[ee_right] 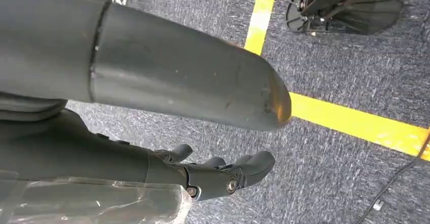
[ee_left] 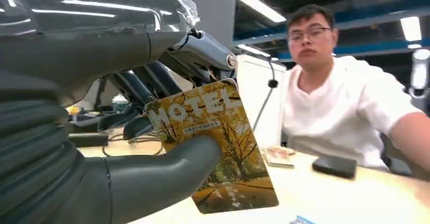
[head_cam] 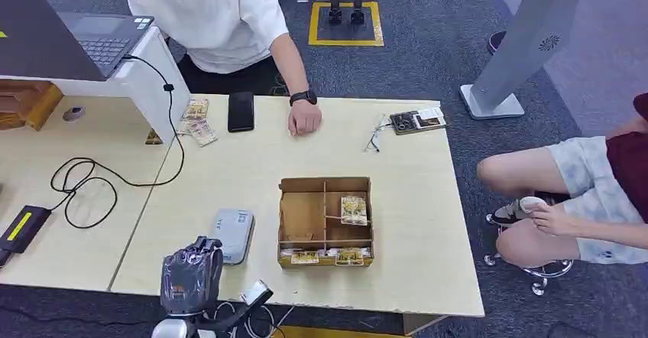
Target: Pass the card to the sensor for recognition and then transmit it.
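Yellow autumn-tree card (ee_left: 218, 148) clamped in left hand (ee_left: 152, 133) fingers (ee_left: 147, 79); right hand (ee_right: 203, 176) fingers apart.

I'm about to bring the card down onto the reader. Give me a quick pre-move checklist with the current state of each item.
1. Card held in the left hand: ok, pinched between the thumb and the dark fingers.
2. Card face readable and unbent: ok, yellow tree print lies flat.
3. Grey sensor free on top: ok, nothing lies on it.
4. Left hand near the sensor: ok, the head view shows the hand just beside it at the table's near edge.
5. Person's hand away from the path: ok, it rests at the far edge.
6. Right hand empty and out of the way: ok, it hangs over the carpet with nothing in it.
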Controlling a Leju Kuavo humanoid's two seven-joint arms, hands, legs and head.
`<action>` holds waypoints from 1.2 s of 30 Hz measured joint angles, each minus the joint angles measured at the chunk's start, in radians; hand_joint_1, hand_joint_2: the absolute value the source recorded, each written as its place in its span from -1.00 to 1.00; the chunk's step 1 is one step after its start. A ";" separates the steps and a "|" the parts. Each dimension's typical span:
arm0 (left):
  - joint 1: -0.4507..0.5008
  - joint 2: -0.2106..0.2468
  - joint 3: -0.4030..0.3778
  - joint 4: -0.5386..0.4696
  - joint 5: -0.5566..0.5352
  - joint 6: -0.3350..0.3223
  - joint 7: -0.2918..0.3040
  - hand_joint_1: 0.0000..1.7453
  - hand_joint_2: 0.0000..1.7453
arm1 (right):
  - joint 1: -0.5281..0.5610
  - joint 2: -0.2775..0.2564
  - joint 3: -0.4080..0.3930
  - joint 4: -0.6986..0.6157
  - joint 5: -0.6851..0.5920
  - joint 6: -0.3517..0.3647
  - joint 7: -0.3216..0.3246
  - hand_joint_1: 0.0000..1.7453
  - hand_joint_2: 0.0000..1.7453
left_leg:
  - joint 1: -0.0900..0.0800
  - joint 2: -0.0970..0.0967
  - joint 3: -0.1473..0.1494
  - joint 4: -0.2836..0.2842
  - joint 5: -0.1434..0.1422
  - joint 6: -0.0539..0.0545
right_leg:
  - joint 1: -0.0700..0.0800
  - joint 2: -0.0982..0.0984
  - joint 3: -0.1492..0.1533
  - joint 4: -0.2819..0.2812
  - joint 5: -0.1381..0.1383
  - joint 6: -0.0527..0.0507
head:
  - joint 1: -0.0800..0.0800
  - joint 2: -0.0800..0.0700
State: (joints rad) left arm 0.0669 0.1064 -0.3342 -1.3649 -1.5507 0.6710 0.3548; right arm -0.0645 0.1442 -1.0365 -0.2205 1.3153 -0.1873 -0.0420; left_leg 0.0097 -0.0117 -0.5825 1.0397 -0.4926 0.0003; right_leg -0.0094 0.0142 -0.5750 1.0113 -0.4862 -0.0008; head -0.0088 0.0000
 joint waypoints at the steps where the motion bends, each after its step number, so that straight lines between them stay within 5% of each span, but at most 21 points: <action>1: -0.001 0.000 -0.010 0.007 0.000 0.000 0.006 1.00 1.00 | 0.000 0.000 0.000 0.000 -0.011 -0.002 0.000 -1.00 -1.00 | 0.000 0.000 0.000 0.000 0.000 0.000 | 0.000 0.000 0.000 0.000 0.000 0.000 | 0.000 0.000; 16: -0.003 -0.022 -0.028 0.109 0.000 0.000 -0.059 1.00 1.00 | 0.000 -0.002 0.019 0.008 -0.048 -0.018 -0.001 -1.00 -1.00 | 0.000 0.000 0.000 0.000 0.000 0.000 | 0.000 0.000 0.001 0.000 0.000 0.000 | 0.000 0.000; 30: -0.003 -0.043 -0.019 0.105 0.000 0.000 -0.047 1.00 1.00 | 0.000 -0.003 0.019 0.008 -0.046 -0.016 0.000 -1.00 -1.00 | 0.000 0.000 0.000 0.000 0.000 0.000 | 0.000 -0.001 0.001 0.000 0.000 0.000 | 0.000 0.000; 36: -0.012 -0.083 0.041 0.077 0.000 0.000 -0.098 1.00 1.00 | 0.001 -0.003 0.026 0.008 -0.028 -0.016 0.001 -1.00 -1.00 | 0.000 0.000 0.000 0.000 0.000 0.000 | 0.000 -0.001 0.001 0.000 0.000 0.000 | 0.000 0.000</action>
State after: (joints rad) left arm 0.0548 0.0236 -0.2929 -1.2875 -1.5507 0.6714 0.2563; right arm -0.0638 0.1411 -1.0105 -0.2125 1.2871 -0.2037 -0.0408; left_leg 0.0097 -0.0118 -0.5821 1.0397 -0.4925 0.0002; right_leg -0.0094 0.0136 -0.5740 1.0114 -0.4861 -0.0008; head -0.0088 0.0000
